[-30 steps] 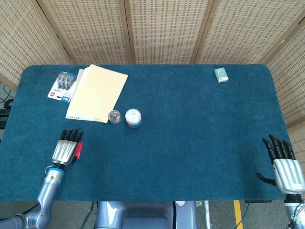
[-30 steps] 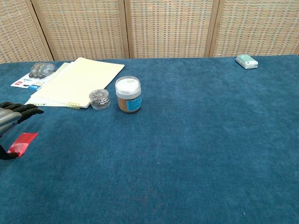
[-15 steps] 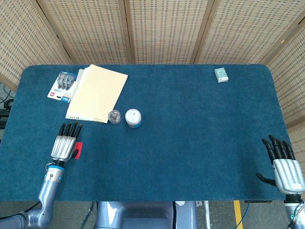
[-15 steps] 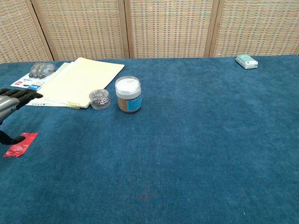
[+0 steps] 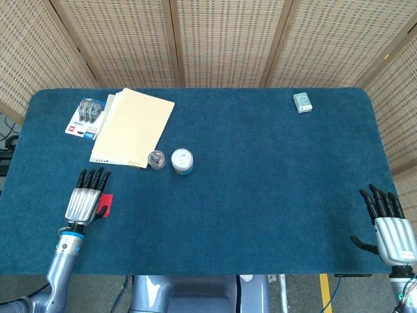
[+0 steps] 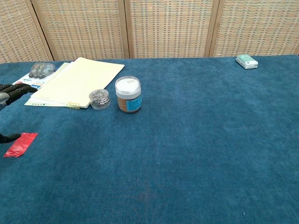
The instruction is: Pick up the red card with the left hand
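The red card [image 6: 20, 143] lies flat on the blue table cloth near the front left; in the head view only a strip of the red card [image 5: 107, 204] shows beside my left hand. My left hand [image 5: 84, 201] hovers over the card's left side with straight, spread fingers and holds nothing. In the chest view just the fingertips [image 6: 18, 88] and the thumb tip at the card's left end show at the frame edge. My right hand [image 5: 389, 228] is held open above the front right corner, far from the card.
A cream folder [image 5: 133, 126] and a packet of clips [image 5: 85, 117] lie at the back left. A small round tin [image 5: 156, 158] and a white-lidded jar [image 5: 182, 161] stand right of the folder. A green card box [image 5: 302, 102] sits at the back right.
My left hand has lifted off the card, uncovering more of it. The card and right hand have stayed put.
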You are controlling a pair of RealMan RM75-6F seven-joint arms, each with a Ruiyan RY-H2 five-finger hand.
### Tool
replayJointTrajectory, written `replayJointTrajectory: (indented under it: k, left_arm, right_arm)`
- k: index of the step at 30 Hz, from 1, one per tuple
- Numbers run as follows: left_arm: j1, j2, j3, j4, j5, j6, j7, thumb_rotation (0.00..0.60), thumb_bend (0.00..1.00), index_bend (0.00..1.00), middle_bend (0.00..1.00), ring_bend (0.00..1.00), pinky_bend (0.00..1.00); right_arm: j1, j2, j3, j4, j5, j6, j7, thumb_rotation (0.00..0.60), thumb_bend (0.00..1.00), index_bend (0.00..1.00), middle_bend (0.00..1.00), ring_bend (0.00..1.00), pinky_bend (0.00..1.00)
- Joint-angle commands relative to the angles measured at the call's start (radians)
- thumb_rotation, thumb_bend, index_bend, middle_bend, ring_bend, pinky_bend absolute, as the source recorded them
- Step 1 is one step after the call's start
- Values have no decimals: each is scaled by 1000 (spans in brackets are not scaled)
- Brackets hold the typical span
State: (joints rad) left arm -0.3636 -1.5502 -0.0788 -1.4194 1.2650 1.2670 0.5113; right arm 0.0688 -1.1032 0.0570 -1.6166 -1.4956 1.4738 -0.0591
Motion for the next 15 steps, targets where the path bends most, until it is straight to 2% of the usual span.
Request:
replayJointTrajectory:
  k: [1, 4, 6, 9, 15]
  left_arm:
    - [26, 37, 16, -53, 23, 32, -31, 600, 294, 9, 0, 0, 0]
    - [44, 71, 30, -92, 42, 49, -59, 600, 293, 110, 0, 0, 0]
    - [51, 85, 39, -105, 52, 53, -73, 600, 293, 226, 0, 0, 0]
    - [57, 96, 51, -112, 65, 52, -84, 600, 296, 341, 0, 0, 0]
    - [63, 74, 67, -85, 90, 54, -81, 600, 302, 434, 0, 0, 0]
  right_arm:
    - [0, 1, 1, 0, 1, -1, 2, 600, 79, 0, 0, 0, 0]
    - [0, 1, 1, 0, 1, -1, 2, 600, 80, 0, 0, 0, 0]
    - [0, 0, 0, 0, 0, 0, 0, 600, 80, 0, 0, 0, 0]
    - [0, -2, -2, -1, -4, 1, -5, 600, 77, 0, 0, 0, 0]
    - [-1, -4, -1, -1, -3, 2, -7, 600, 79, 0, 0, 0, 0]
